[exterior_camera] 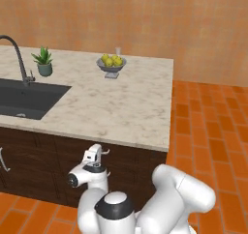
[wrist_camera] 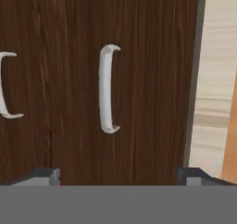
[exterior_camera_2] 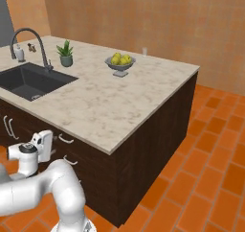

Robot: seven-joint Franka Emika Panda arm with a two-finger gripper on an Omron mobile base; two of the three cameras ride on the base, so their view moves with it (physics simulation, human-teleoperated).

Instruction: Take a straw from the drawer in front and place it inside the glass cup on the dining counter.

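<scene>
Facing the dark-brown wooden front of a kitchen island, the white arm's gripper (wrist_camera: 118,174) hangs with its jaws spread wide and nothing between them, the two dark fingertips (wrist_camera: 44,176) set far apart at the bottom of the hand view. Ahead of them lies the drawer (wrist_camera: 139,93), its face grained in streaky brown wood, closed, with a small curved silver handle (wrist_camera: 108,89) whose long axis runs up and down in the hand view; in the right base view the same handle (exterior_camera_2: 65,139) lies level just under the countertop. A second handle (wrist_camera: 7,86) shows at the left edge of the hand view.

The dining counter (exterior_camera: 106,107) is a broad beige marble-patterned slab with grey veins, overhanging the dark cabinets. A dark rectangular sink (exterior_camera: 26,97) is sunk into its left part, under an arched dark faucet (exterior_camera: 19,59). A small spiky green plant (exterior_camera: 43,61) in a grey-green pot stands beside the sink. Farther along, a grey footed bowl of lemons (exterior_camera: 111,64) sits near the far edge, and the glass cup (exterior_camera_2: 144,51), a small clear tumbler, stands upright just beyond the bowl, close to the counter's far edge. Orange-red rectangular tiles (exterior_camera_2: 210,149) cover the floor; the walls (exterior_camera: 145,20) are a mottled terracotta plaster.
</scene>
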